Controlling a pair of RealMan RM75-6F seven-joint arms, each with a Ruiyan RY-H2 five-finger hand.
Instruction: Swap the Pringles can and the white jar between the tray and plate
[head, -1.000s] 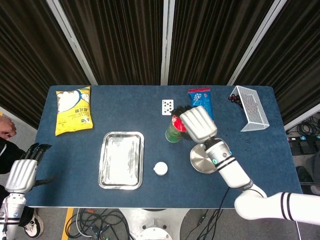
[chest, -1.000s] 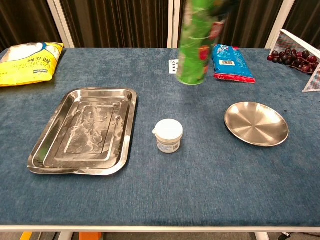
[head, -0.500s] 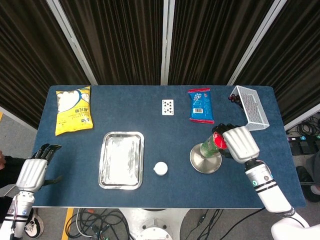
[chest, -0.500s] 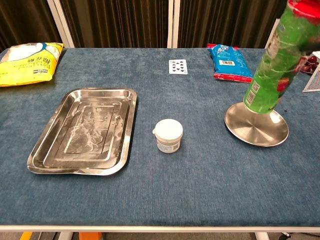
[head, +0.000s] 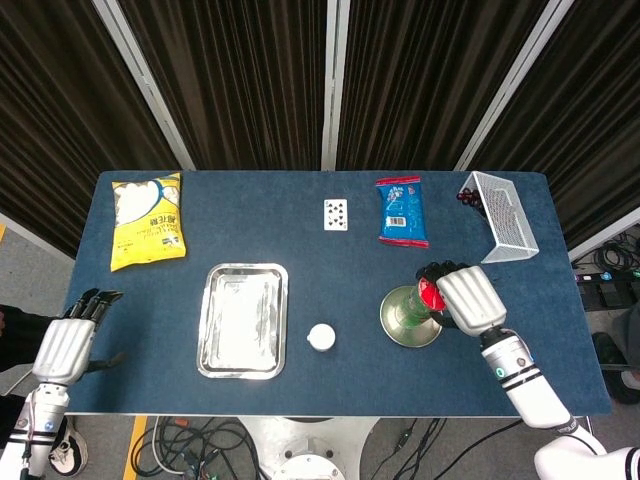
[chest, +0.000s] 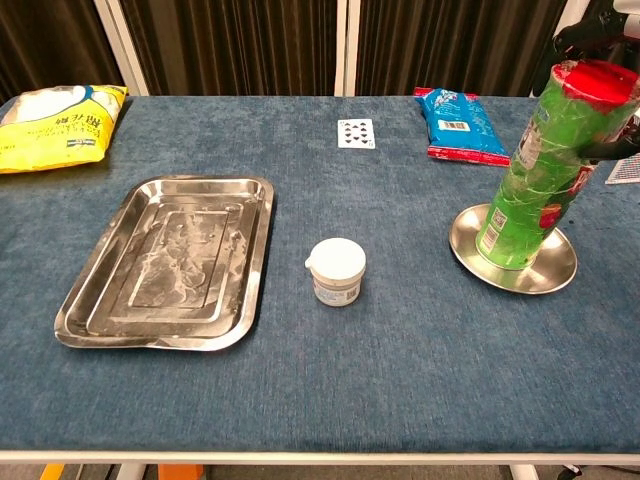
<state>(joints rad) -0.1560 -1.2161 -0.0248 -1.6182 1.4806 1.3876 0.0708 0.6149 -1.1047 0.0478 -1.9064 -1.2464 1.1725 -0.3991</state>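
Observation:
The green Pringles can (chest: 540, 170) with its red lid stands slightly tilted on the round metal plate (chest: 560, 272), its base on the plate's middle. My right hand (head: 462, 296) grips the can (head: 414, 306) near the top; in the chest view only dark fingers (chest: 592, 30) show at the upper right corner. The white jar (chest: 337, 270) stands on the blue cloth between the plate (head: 392, 328) and the steel tray (chest: 165, 262), which holds nothing. My left hand (head: 68, 338) hangs off the table's left edge, fingers apart, holding nothing.
A yellow snack bag (head: 148, 219) lies at the back left. A playing card (head: 336, 213) and a blue snack bag (head: 401, 210) lie at the back middle. A white wire basket (head: 504, 215) with dark grapes (chest: 575, 112) sits at the back right.
My right hand carried the can from the back middle over to the right and lowered it onto the plate. The left hand shifted only slightly.

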